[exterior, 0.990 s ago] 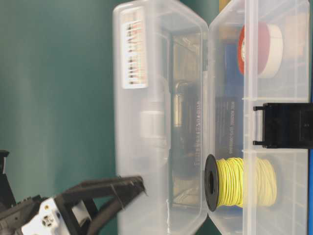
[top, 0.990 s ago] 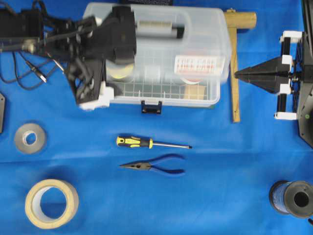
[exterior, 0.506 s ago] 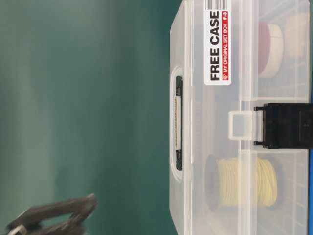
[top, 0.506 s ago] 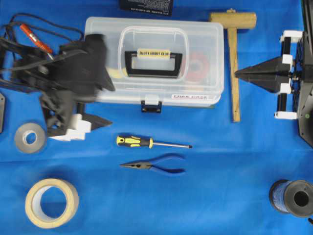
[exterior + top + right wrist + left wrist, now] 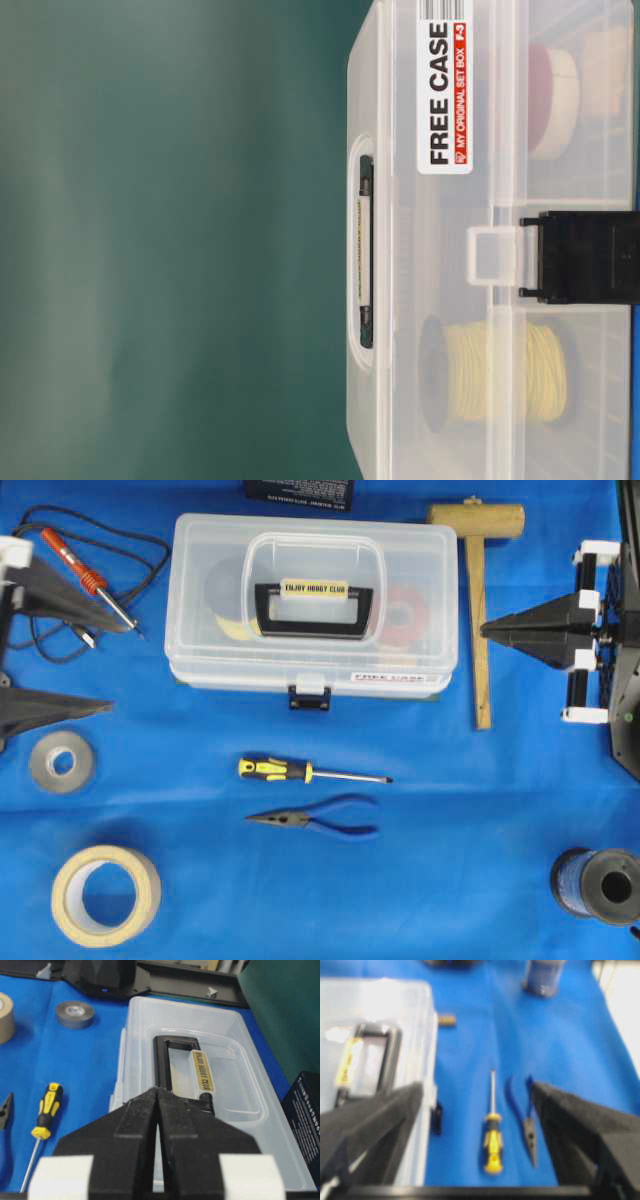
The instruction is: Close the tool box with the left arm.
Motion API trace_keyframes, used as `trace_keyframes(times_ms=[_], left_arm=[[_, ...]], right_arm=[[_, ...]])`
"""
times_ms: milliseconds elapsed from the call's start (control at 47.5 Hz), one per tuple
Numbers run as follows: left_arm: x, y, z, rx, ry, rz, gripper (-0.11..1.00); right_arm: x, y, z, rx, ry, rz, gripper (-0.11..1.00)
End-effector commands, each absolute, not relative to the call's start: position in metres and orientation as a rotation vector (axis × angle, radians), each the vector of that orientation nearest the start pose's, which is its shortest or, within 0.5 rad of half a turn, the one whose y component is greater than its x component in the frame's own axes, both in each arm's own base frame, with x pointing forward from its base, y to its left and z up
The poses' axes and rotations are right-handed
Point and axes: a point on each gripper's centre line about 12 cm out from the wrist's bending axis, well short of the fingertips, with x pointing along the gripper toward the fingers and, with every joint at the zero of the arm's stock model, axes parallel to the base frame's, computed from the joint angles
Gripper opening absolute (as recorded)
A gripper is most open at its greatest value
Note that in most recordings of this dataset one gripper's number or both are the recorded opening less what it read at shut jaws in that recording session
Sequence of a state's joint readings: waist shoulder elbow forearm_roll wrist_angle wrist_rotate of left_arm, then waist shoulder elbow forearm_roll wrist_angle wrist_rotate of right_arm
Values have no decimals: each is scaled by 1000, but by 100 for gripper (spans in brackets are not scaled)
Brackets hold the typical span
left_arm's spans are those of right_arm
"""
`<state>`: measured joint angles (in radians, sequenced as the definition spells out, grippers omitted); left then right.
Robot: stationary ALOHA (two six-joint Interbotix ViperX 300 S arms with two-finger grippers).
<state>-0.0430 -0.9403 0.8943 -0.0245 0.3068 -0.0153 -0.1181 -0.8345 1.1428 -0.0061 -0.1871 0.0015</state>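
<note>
The tool box (image 5: 420, 570) is a clear case at the back middle with its lid down flat. Its black handle with a yellow label (image 5: 315, 588) lies on top, and the dark latch (image 5: 309, 698) hangs at the front under the lid's tab. The box also shows in the table-level view (image 5: 500, 300), left wrist view (image 5: 375, 1020) and right wrist view (image 5: 235, 1085). My left gripper (image 5: 118, 667) is open and empty at the far left, apart from the box; its fingers (image 5: 575, 1120) spread wide. My right gripper (image 5: 482, 630) is shut and empty, right of the box.
A wooden mallet (image 5: 478, 600) lies right of the box. A screwdriver (image 5: 300, 771) and pliers (image 5: 320, 820) lie in front of it. A soldering iron (image 5: 85, 575), grey tape (image 5: 62, 762) and masking tape (image 5: 105, 895) sit at left. A wire spool (image 5: 598, 885) stands front right.
The lid has come down from open to flat on the box. My left gripper has pulled away from the box to the far left edge and is open. The right arm has not moved.
</note>
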Motion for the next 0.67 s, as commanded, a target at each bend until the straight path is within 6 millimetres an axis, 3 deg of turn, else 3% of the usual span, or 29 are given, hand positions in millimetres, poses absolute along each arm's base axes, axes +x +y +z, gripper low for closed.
trace_keyframes(times_ms=[0,358,653], left_arm=[[191,-9,327,-39,185,-47,86],[149,-7,264,-44,102,-45,86],[146,-7,236,-47,151,-44,86]], right_arm=[[221,-26,274,1,95,-118,0],[221,-26,273,6,97,-118,0],[221,-26,274,7,95,-118,0]])
